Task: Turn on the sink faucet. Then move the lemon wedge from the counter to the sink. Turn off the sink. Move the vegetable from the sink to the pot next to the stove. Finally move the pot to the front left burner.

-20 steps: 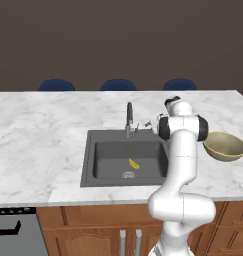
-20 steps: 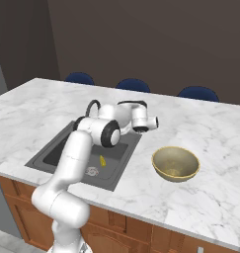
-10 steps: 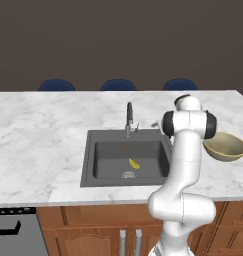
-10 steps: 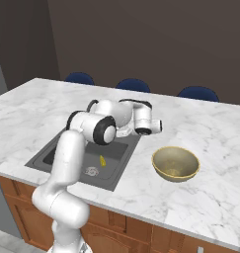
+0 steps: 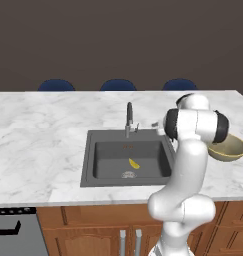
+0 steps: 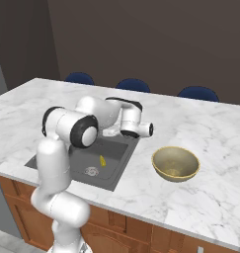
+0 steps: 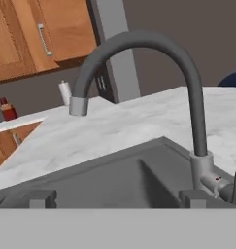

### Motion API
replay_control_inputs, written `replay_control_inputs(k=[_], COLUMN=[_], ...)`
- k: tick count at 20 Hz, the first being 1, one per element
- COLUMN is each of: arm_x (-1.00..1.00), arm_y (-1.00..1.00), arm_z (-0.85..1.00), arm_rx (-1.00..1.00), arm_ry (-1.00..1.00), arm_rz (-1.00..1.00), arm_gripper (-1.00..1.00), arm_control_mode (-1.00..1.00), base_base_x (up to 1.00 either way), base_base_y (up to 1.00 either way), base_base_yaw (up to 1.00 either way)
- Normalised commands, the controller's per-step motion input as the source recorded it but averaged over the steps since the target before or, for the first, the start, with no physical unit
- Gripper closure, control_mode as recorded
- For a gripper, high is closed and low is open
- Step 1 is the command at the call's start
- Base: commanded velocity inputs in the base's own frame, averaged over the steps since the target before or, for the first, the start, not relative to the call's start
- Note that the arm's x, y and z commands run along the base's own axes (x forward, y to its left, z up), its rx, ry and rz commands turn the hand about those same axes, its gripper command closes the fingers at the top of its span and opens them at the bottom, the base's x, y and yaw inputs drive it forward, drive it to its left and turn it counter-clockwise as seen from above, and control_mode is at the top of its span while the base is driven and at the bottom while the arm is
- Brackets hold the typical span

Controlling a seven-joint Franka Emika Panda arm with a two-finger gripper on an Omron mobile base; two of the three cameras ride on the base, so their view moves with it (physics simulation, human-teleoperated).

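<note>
your claw (image 7: 114,198) stood with its jaws spread wide and nothing between them; in the hand view the two dark fingertips (image 7: 39,198) sat far apart along the bottom edge. straight ahead of the claw rose the sink faucet (image 7: 187,87), its gooseneck arching up and over toward the claw's left side, with the pale nozzle end pointing down over the sink (image 7: 114,180). the faucet's base and its small side lever were just beyond the claw's right fingertip, close but not touching as far as you could tell.

from the left base view you had the claw (image 5: 156,126) hovering just beside the faucet (image 5: 129,120), at the back right corner of the sink (image 5: 90,165), above the counter (image 5: 38,140). the lemon wedge (image 5: 134,163) lay below and in front of the claw, on the sink floor, near the round drain (image 5: 128,174).

in the right base view the lemon wedge (image 6: 102,160) showed as a small yellow sliver in the basin under the arm's elbow, and the tan bowl (image 6: 175,163) sat on the counter (image 6: 210,148) well off to the claw's far side, apart from the sink (image 6: 109,170). behind the counter stood three blue chairs (image 5: 118,85).
</note>
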Motion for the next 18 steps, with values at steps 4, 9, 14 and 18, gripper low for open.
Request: replay_control_inputs(k=[4, 9, 14, 18], arm_x=[-0.36, -0.08, -0.04, -0.25], arm_y=[0.44, 0.22, 0.03, 0.01], arm_z=[0.45, 0.61, 0.59, 0.14], arm_rx=[-0.02, -0.05, -0.08, -0.14], arm_ry=[0.06, 0.15, 0.23, 0.24], arm_rz=[-0.18, -0.1, -0.02, 0.0], arm_gripper=[-1.0, -1.0, -1.0, -1.0], arm_control_mode=[-1.0, -1.0, -1.0, -1.0], base_base_x=[0.0, 0.0, 0.0, 0.0], base_base_y=[0.0, 0.0, 0.0, 0.0], base_base_yaw=[0.0, 0.0, 0.0, 0.0])
